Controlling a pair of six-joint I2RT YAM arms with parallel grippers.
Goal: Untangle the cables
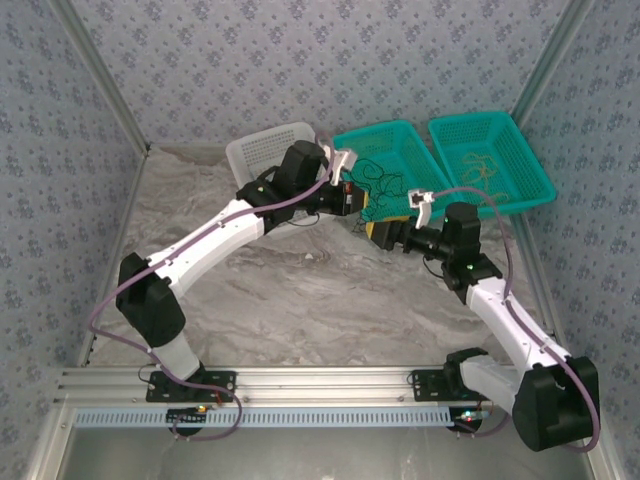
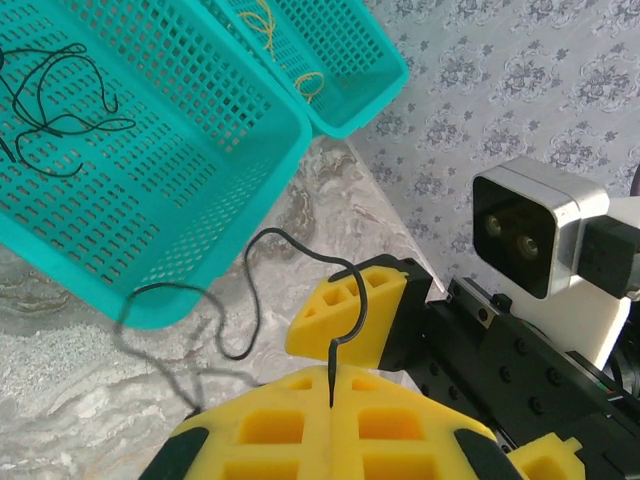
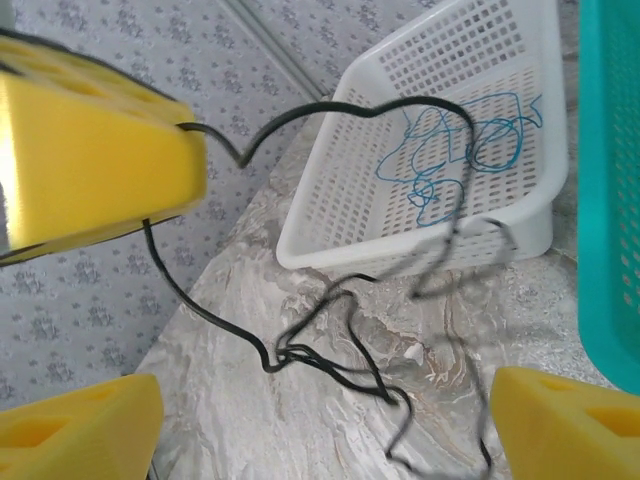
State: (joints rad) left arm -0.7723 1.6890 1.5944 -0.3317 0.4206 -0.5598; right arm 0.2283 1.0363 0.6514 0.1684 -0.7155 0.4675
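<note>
My left gripper [image 2: 330, 405] is shut on the end of a black cable [image 2: 252, 300] that curls away over the table. In the right wrist view that same black cable [image 3: 300, 355] hangs from the left gripper's yellow fingers [image 3: 90, 160] and knots into a tangle above the marble. My right gripper [image 3: 320, 430] stands open around the cable's lower loops, and one of its fingers [image 2: 350, 315] sits just beyond the left gripper. In the top view the left gripper [image 1: 352, 197] and right gripper [image 1: 380, 231] meet in front of the teal baskets.
A white basket [image 3: 330, 235] holds blue cables [image 3: 470, 150]. The nearer teal basket [image 2: 200, 250] holds black cables [image 2: 60, 100], and the farther teal basket [image 2: 370, 90] holds yellow cables [image 2: 310, 85]. Patterned walls close in the table at the back and on both sides.
</note>
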